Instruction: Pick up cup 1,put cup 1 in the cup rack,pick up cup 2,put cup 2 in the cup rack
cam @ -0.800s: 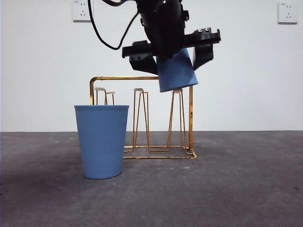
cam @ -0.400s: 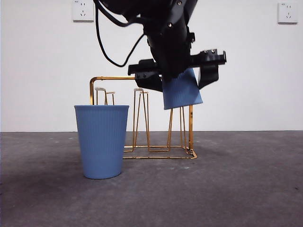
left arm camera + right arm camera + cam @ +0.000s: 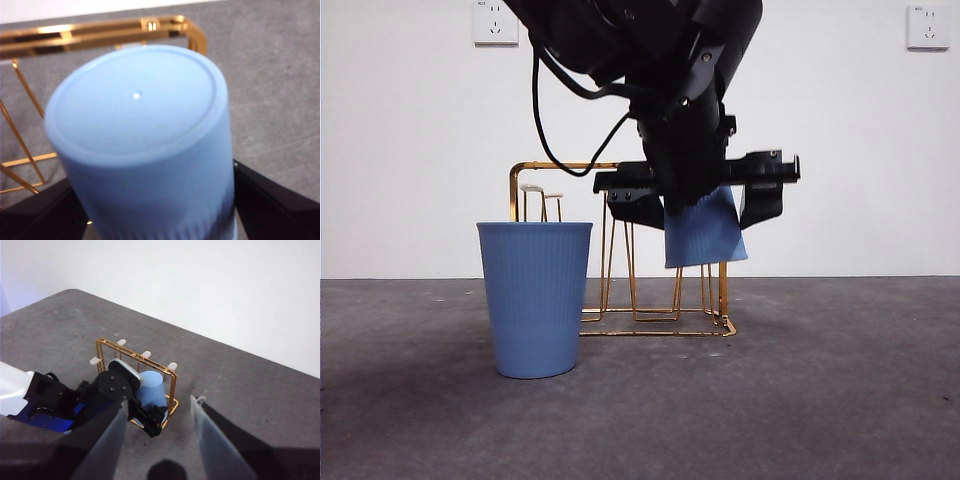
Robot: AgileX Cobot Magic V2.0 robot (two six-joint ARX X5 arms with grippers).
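Note:
An upside-down blue cup (image 3: 705,232) hangs in my left gripper (image 3: 695,195), which is shut on it, a black jaw on each side. It covers the top of the right-hand prong of the gold wire cup rack (image 3: 560,165). The left wrist view shows the cup's base (image 3: 140,125) close up, with the rack's frame (image 3: 100,30) just beyond it. A second blue cup (image 3: 535,300) stands upright on the table in front of the rack's left end. My right gripper (image 3: 159,402) hovers high above, open and holding nothing, looking down on the held cup (image 3: 151,387) and the rack (image 3: 112,347).
The left arm (image 3: 50,405) reaches in over the dark grey table (image 3: 820,400) towards the rack. Several more prongs (image 3: 616,190) of the rack stand bare. A white wall with two sockets (image 3: 495,22) lies behind.
My left gripper has come down with the upside-down cup over the rack's right-hand prong, so the cup's mouth now hangs below the rack's top bar. The standing cup has not moved.

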